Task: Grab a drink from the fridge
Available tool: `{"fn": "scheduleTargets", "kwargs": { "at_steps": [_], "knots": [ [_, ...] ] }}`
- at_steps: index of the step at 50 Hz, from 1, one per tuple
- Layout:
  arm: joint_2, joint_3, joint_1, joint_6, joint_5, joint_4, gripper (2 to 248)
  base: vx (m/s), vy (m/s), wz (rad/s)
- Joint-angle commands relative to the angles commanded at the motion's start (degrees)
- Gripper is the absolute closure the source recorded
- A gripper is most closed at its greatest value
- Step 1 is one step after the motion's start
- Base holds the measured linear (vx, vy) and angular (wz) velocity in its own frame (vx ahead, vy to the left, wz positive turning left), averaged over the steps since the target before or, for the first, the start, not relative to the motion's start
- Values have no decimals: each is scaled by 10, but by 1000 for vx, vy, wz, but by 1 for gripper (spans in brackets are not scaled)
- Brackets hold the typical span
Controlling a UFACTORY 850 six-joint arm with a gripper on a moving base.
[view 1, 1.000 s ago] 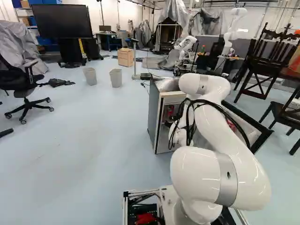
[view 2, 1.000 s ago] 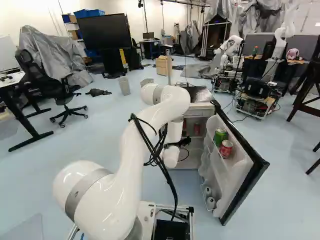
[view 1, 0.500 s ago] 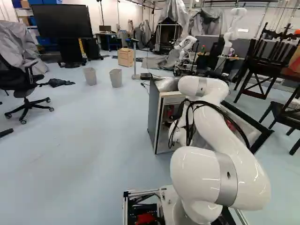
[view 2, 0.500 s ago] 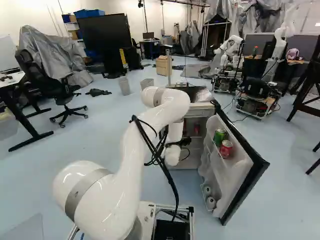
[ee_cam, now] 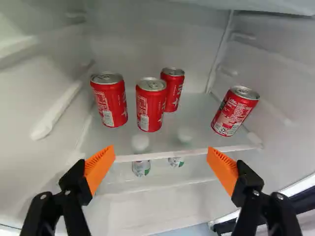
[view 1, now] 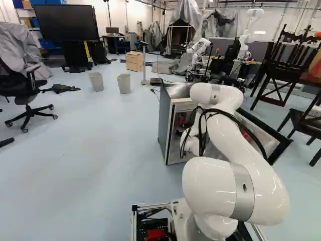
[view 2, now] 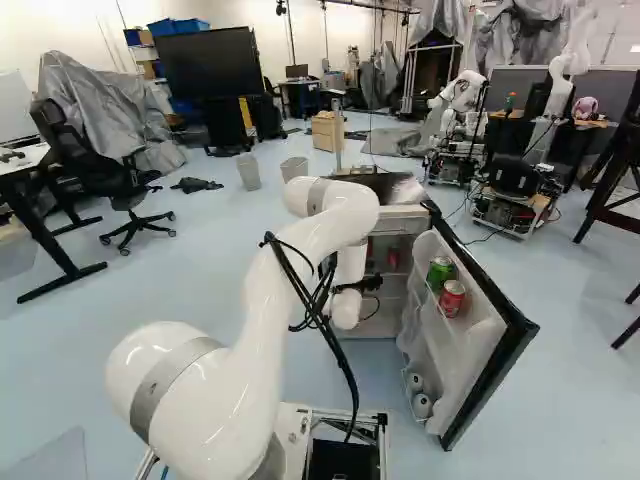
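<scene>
Workshop room with a smooth, pale blue floor [view 1: 90, 140]. From left to right in the left base view: one black office chair [view 1: 17, 90], one large dark screen [view 1: 66, 22], two grey bins [view 1: 96, 81] [view 1: 124, 83], one wooden drawer cabinet [view 1: 134, 61], and a grey-sided fridge [view 1: 164, 125].

In the right base view, the white arm [view 2: 335, 215] reaches into the fridge, with the claw [view 2: 370, 284] at its end. The open fridge door [view 2: 470, 340] is to the right of it, its upper rack holding one green can [view 2: 440, 273] and one red can [view 2: 452, 298] side by side; two pale round ends [view 2: 415, 381] [view 2: 421, 405] show in the lower rack.

In the wrist view, the claw [ee_cam: 161, 149] has its orange-padded fingers spread wide apart, clear of the cans. Ahead of it, one shelf [ee_cam: 197, 110] carries four red soda cans: three grouped near one another [ee_cam: 109, 101] [ee_cam: 151, 105] [ee_cam: 173, 89], one well apart [ee_cam: 235, 111], beyond the tip of the other finger. Below the shelf, two paler cans [ee_cam: 141, 168] [ee_cam: 175, 162] are partly visible.
</scene>
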Motion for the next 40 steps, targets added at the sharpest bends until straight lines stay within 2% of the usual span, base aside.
{"fn": "scheduleTargets", "kwargs": {
  "at_steps": [20,40],
  "knots": [
    [-19,-38,6,0,1,0,3,0,0,0],
    [-30,-61,9,0,26,0,3,0,0,0]
  ]
}}
